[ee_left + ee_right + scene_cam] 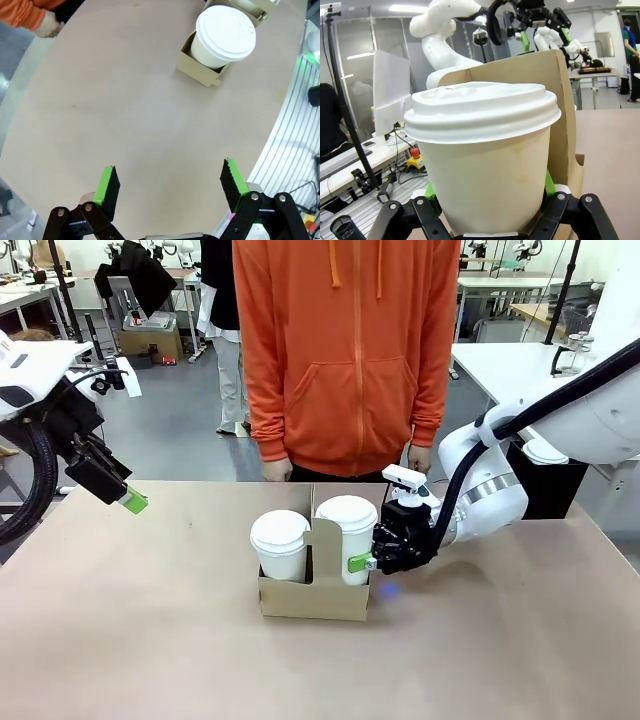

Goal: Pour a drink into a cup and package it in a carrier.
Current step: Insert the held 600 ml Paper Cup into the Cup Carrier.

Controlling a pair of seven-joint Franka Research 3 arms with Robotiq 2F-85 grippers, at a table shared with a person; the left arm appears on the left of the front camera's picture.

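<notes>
Right gripper (pixel 372 562) pinching cup (pixel 347 536) in carrier (pixel 314 598), fingertips hidden, left gripper (pixel 170 185) spread.

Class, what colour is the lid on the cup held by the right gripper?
White; the lid shows best in the right wrist view.

Lidded cup (pixel 485 165) between jaws, apparently gripped

Nothing readable turned up: the cups' (pixel 345 530) lids and sides were plain white, and the carrier (pixel 315 597) was bare brown cardboard.
</notes>
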